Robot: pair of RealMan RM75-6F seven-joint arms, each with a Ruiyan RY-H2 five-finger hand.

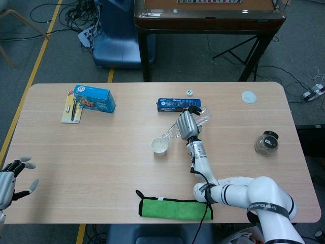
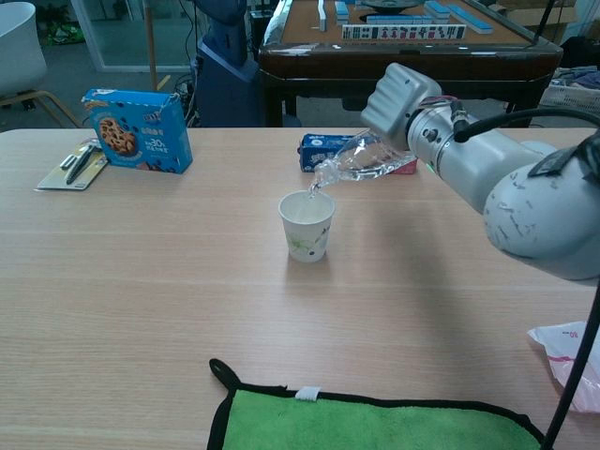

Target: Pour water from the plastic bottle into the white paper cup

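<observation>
The head view is looking steeply down from high above, taking in the whole tabletop [image 1: 101, 152] and the floor beyond at the frame's top. The chest view is sitting low and close, angled down across the tabletop [image 2: 141, 281]. Both are sharing the white paper cup [image 1: 159, 147] [image 2: 307, 225] near centre and the blue box [image 1: 94, 98] [image 2: 138, 128] at upper left.

Glossy white-grey arm segments [image 2: 525, 202], black cable alongside, silver boxy right robot hand [image 2: 398, 98], left robot hand [image 1: 10, 180] grey with black fingers.
</observation>
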